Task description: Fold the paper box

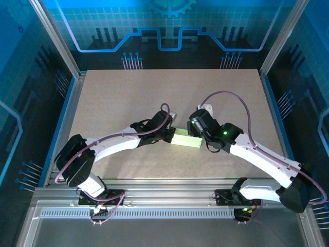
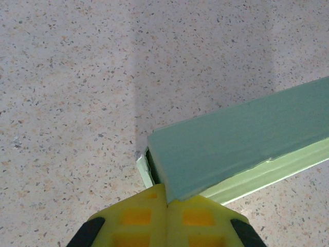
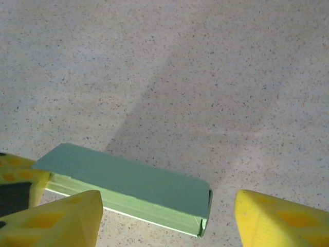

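The paper box [image 1: 186,139] is a slim pale green box held up above the speckled table between my two grippers. My left gripper [image 1: 169,135] is at its left end. In the left wrist view that gripper [image 2: 167,191] is shut, its yellow fingertips [image 2: 139,216] pressed together with a corner of the paper box [image 2: 241,139] pinched between them. My right gripper [image 3: 168,206] is open, its yellow fingers [image 3: 61,218] standing apart on either side of the other end of the paper box [image 3: 133,182], clear of it.
The speckled tabletop [image 1: 169,98] stretches bare behind the box. Metal frame rails [image 1: 169,198] run along the near edge by the arm bases, and blue walls close in the sides and back.
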You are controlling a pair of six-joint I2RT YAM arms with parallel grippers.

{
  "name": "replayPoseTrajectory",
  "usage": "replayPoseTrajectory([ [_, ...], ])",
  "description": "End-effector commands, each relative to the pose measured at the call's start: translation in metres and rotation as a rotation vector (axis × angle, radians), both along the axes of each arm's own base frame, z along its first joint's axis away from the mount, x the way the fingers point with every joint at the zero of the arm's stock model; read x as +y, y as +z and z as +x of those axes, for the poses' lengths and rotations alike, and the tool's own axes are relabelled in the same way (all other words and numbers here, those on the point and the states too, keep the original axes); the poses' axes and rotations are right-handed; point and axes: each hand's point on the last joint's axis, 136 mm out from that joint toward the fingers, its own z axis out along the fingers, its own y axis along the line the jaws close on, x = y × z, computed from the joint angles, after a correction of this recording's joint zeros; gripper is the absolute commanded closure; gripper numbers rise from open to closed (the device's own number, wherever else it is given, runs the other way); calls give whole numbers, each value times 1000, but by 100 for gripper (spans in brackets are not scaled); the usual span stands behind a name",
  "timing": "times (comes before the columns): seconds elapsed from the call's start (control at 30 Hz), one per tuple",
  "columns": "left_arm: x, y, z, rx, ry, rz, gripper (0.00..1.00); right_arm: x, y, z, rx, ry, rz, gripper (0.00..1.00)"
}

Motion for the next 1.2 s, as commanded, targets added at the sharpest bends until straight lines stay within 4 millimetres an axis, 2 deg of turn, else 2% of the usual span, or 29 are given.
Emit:
replayPoseTrajectory([
  [0.0,15,-40,-20,88,-24,129,100,8,-14,12,59,-9,7,32],
  [0.2,13,-40,-23,73,-38,143,100,13,-61,4,178,-14,-14,33],
  [0.3,12,-39,-25,65,-47,148,94,12,-76,-1,194,-23,5,35],
  [0.4,15,-35,-26,55,-44,154,86,7,-83,-5,209,-36,-6,35],
  [0.53,15,-31,-28,40,-54,147,80,4,-87,-6,212,-41,-14,36],
  [0.8,19,-18,-38,-17,-130,131,47,3,-93,-6,231,-55,-27,37],
  [0.9,19,-17,-41,-17,-164,146,38,2,-100,-7,245,-58,-39,37],
  [1.1,10,-20,-50,36,-236,129,32,-1,-110,-9,256,-72,-53,38],
  [1.17,3,-21,-56,66,-278,105,27,-8,-123,-16,279,-80,-75,38],
])
